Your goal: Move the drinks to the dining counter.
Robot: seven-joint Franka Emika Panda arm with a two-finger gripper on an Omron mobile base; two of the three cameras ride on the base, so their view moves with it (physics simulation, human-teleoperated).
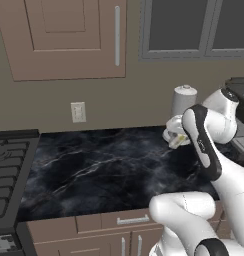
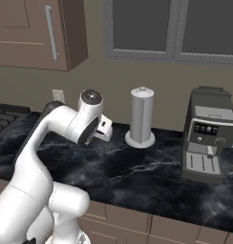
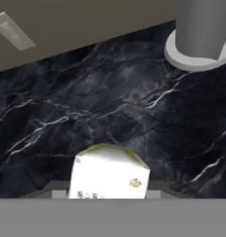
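Note:
A small white-yellow carton [image 3: 109, 178], one of the drinks, sits between the jaws at the bottom of the hand view, its gabled top towards the camera. In the left base view the carton [image 1: 178, 142] shows as a yellowish bit under the white hand. My gripper [image 1: 175, 136] is shut on it, just above the black marble worktop [image 1: 104, 170] and near the back wall. From the right base view the gripper [image 2: 104, 129] hangs left of the paper-towel cylinder. The dining counter is out of view.
A tall grey paper-towel cylinder [image 2: 142, 116] stands on its round base close to the right of the hand. Further right is a coffee machine [image 2: 206, 136]. A stove [image 1: 9, 165] borders the worktop on the left. Handled drawers [image 1: 131, 219] lie below the front edge.

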